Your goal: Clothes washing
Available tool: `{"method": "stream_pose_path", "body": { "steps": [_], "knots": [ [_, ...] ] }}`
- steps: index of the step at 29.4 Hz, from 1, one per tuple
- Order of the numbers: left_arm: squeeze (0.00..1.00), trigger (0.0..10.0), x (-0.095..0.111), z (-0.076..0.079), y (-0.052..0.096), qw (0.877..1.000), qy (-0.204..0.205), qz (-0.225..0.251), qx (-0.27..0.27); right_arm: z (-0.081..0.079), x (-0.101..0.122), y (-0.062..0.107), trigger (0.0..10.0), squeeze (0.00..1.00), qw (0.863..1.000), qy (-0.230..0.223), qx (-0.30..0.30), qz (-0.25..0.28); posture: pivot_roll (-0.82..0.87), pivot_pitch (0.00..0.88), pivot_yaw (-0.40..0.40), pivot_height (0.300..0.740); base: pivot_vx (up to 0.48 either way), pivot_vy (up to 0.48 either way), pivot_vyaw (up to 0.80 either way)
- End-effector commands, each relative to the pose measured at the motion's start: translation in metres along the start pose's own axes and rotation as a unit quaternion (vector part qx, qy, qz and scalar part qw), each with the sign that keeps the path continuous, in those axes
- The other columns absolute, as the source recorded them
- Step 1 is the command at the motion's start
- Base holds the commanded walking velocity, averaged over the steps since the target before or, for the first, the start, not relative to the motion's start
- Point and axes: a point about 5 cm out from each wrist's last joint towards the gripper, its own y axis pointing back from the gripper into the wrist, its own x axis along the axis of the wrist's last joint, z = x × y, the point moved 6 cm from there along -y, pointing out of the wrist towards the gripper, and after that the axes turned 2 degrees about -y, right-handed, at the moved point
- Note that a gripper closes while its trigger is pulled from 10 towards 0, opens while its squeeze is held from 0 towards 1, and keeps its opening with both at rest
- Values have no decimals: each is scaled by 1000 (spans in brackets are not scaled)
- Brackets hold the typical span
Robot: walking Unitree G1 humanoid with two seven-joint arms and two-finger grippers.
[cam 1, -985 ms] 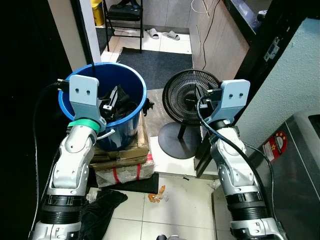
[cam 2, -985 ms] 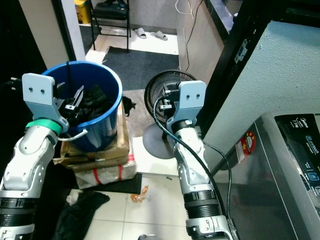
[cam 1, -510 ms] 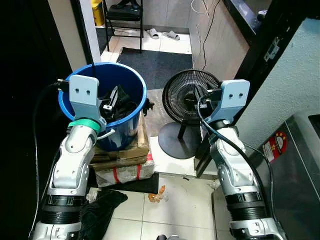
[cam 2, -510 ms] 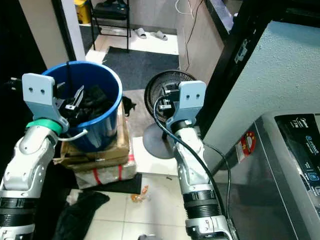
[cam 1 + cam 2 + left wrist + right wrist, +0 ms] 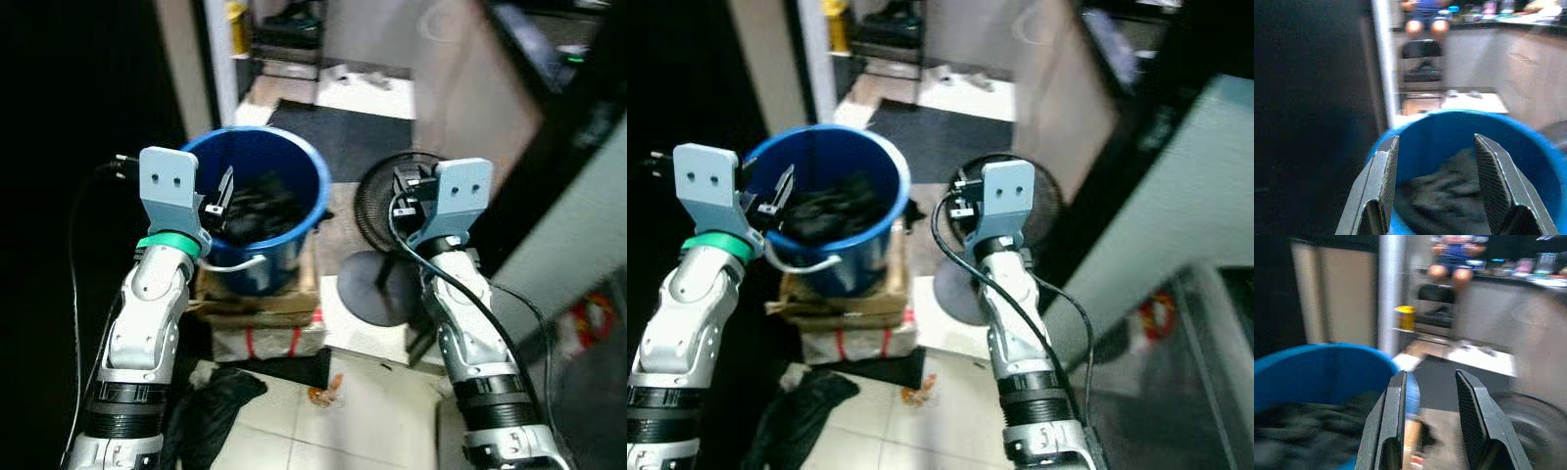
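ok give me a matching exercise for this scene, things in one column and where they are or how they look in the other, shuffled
Things:
1. round blue plastic bucket
2. dark clothes
3. black round floor fan
4. left gripper

Descriptions:
A. lying inside the bucket
B. fingers open, aimed into the bucket
C. standing on stacked cardboard boxes
D. on the floor behind the right arm

Pairs: 1-C, 2-A, 3-D, 4-B

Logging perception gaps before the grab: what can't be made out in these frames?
- Dark clothes in the round blue plastic bucket: item count unclear, motion blur, left wrist view.
- Bucket base: hidden by its wall, eye views.
- Red sticker: unreadable, blurred.
- Person behind: blurred, cut off by top edge.
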Motion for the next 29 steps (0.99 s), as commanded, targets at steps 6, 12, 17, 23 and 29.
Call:
{"method": "stream_pose_path", "body": {
  "steps": [6,12,17,23,29],
  "knots": [
    [0,10000,-3,5,0,1000,1,-4,-5,8,-2,3,10000,0,1000,-10,-9,0,11,22,-20,740,446,0,0],
    [0,10000,-4,5,0,1000,2,-5,-5,9,-2,3,10000,0,1000,-8,-11,-1,9,24,-19,740,396,0,0],
    [0,10000,-5,5,0,1000,6,-9,-7,11,-3,4,10000,0,1000,-8,-15,-2,9,26,-19,740,322,0,0],
    [0,10000,-11,11,1,999,10,-20,-24,13,-5,4,10000,0,1000,-6,-18,-4,6,28,-17,740,84,0,0],
    [0,10000,-39,34,14,987,-45,-81,-129,20,-7,4,10000,0,1000,5,-23,-8,5,31,-16,740,0,0,0]
  ]
}}
